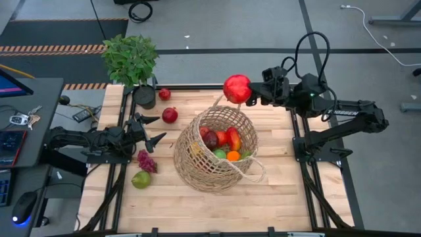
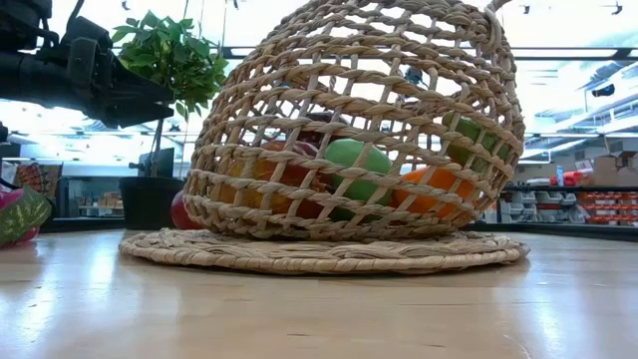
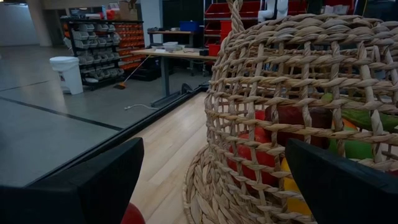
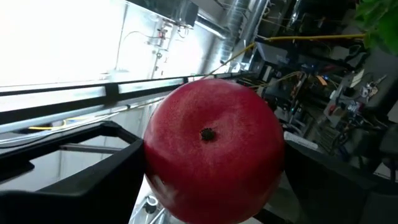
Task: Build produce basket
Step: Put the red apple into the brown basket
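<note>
The basket lies near the table's centre, tipped so its mouth faces about one o'clock. Inside it sits a mix of produce – red, dark, green and orange pieces.

The right gripper is raised above the table at the basket's one o'clock, just past its rim, and its fingers are clamped on a big red apple; the right wrist view shows the apple filling the space between both dark fingers.

The left gripper hangs at the basket's nine o'clock, fingers spread wide with nothing between them.

Outside the basket, all on its eight-to-eleven o'clock side – a green pear, a purple grape bunch, and two small red fruits near a potted plant
</note>
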